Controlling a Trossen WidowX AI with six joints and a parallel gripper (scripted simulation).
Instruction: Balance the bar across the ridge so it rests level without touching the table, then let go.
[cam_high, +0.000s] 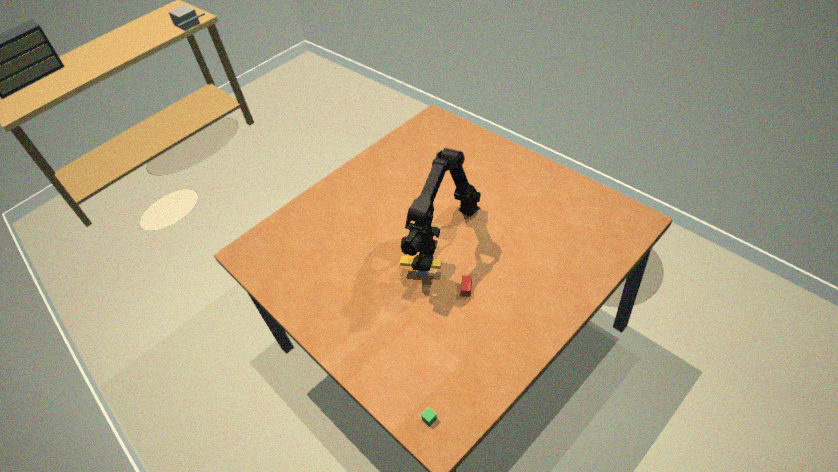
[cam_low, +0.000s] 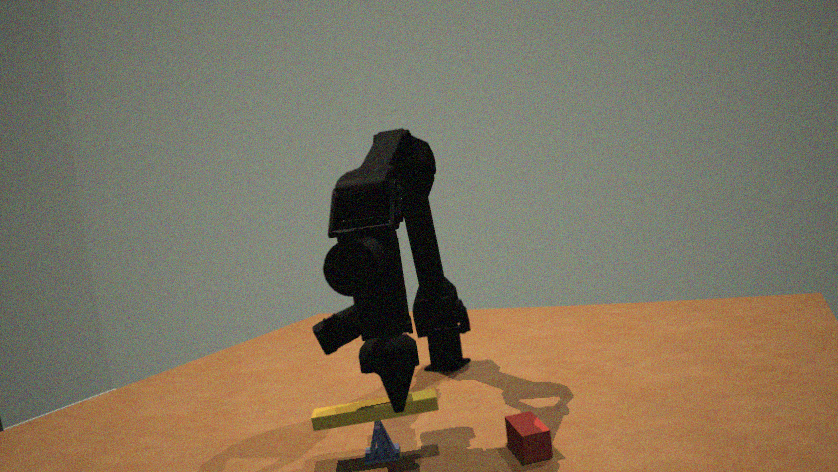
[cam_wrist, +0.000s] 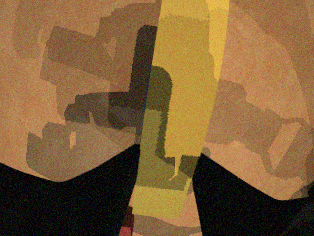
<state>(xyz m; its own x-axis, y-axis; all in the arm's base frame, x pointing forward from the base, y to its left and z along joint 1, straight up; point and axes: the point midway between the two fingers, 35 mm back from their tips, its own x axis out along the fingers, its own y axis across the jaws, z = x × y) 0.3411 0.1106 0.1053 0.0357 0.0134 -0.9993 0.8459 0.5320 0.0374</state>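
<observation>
The yellow bar (cam_high: 406, 260) (cam_low: 340, 413) (cam_wrist: 191, 75) is held above the table. My gripper (cam_high: 421, 266) (cam_low: 398, 406) (cam_wrist: 166, 155) is shut on it, with a finger on each long side, right of the bar's middle in the exterior view. There the bar slants, its left end lower in the picture. The blue ridge (cam_low: 381, 446) stands upright on the table (cam_high: 527, 234) (cam_low: 674, 375) below the bar, its peak at the bar's lower edge and left of the fingers. I cannot tell whether they touch. The ridge is mostly hidden in the wrist view.
A red block (cam_high: 466, 286) (cam_low: 529, 442) (cam_wrist: 126, 230) stands on the table, right of the ridge in the top and exterior views. A green cube (cam_high: 429, 416) lies far off near the table's front corner. A wooden bench (cam_high: 117, 65) stands apart at the back left.
</observation>
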